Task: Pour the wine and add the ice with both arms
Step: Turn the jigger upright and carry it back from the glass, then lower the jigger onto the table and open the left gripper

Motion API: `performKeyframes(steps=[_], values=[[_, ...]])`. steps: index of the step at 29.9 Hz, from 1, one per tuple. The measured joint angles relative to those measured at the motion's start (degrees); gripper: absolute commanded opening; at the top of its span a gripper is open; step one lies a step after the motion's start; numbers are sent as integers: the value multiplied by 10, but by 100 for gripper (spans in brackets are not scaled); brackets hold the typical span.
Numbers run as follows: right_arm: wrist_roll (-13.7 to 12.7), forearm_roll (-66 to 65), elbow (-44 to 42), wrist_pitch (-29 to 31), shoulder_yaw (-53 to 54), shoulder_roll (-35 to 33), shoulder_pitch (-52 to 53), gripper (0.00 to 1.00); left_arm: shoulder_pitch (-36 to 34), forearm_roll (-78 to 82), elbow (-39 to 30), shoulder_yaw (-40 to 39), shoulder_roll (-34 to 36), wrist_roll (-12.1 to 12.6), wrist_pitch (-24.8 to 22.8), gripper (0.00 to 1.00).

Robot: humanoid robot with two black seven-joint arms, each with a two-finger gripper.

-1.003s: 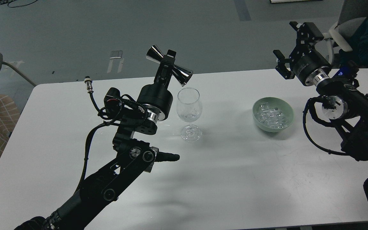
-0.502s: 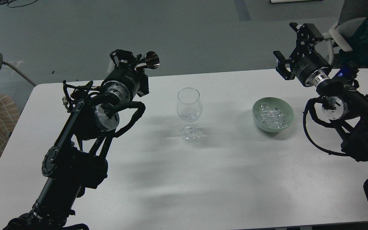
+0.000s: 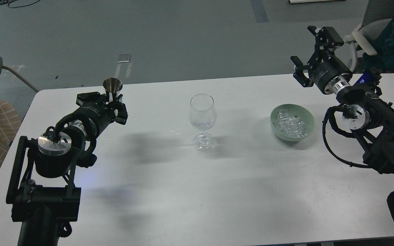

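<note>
Ice point(image 3: 292, 123) lies heaped in one green bowl point(image 3: 307, 118) at centre right of the head view, on the white counter point(image 3: 217, 191); the clear cubes overlap too much to count. One wine glass point(image 3: 202, 120) stands upright at centre, well apart from the bowl, and looks close to empty. At left, the left gripper point(image 3: 112, 104) is closed around one steel jigger point(image 3: 112, 89), held upright well above the counter. At upper right, the right gripper point(image 3: 311, 54) hangs empty with its fingers spread wide, above and beyond the bowl. Likely risks: glossy cubes could slip from a two-finger pinch and skid across the counter, and a careless reach could clip the glass's rim and topple it. Two arms are in view.
</note>
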Motion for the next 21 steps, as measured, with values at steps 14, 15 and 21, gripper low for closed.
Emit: performKeyframes(steps=[14, 15, 21], values=[[0, -6, 0, -3, -1, 3, -6, 100, 67, -18, 61, -40, 0, -5, -107, 16], [0, -8, 0, -4, -1, 5, -8, 100, 67, -18, 73, -44, 0, -7, -113, 18], [-1, -9, -1, -8, -1, 9, -9, 100, 68, -20, 104, -59, 0, -8, -138, 32]])
